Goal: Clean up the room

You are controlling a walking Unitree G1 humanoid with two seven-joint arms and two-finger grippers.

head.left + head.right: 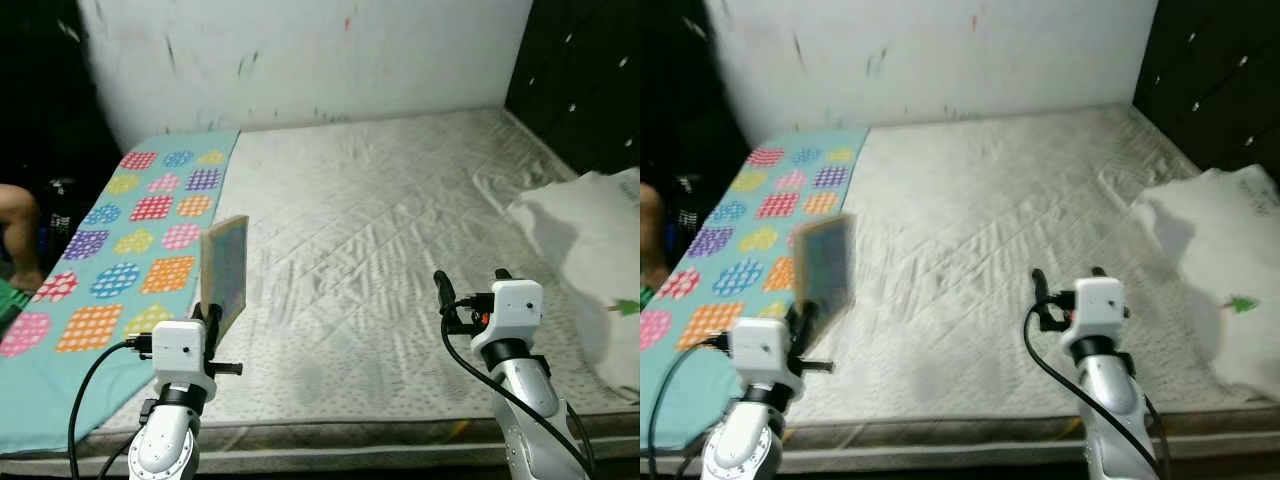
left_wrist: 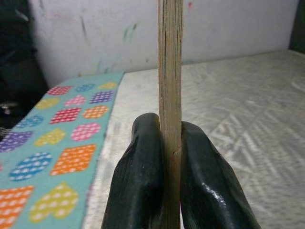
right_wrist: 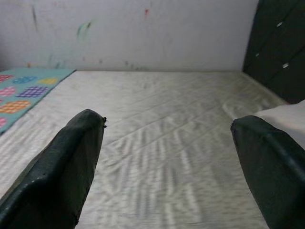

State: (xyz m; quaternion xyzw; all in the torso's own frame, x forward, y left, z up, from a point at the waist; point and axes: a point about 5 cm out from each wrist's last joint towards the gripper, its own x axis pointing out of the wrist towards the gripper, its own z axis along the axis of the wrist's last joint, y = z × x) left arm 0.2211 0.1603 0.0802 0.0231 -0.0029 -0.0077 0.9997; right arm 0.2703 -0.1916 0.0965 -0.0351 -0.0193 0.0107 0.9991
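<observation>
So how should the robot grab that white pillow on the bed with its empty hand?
Probably best at the white pillow's raised near-left edge, where it humps up off the mattress and gives something to pinch. The right gripper hovers open just left of it, so it would come from the left, fingers straddling that fold. The left gripper is busy clamping a thin book.

head stereo pair looking forward and down over mattress (image 1: 380, 220), both wrist cams low, close, facing the far wall (image 3: 143, 28), sharing mattress
</observation>
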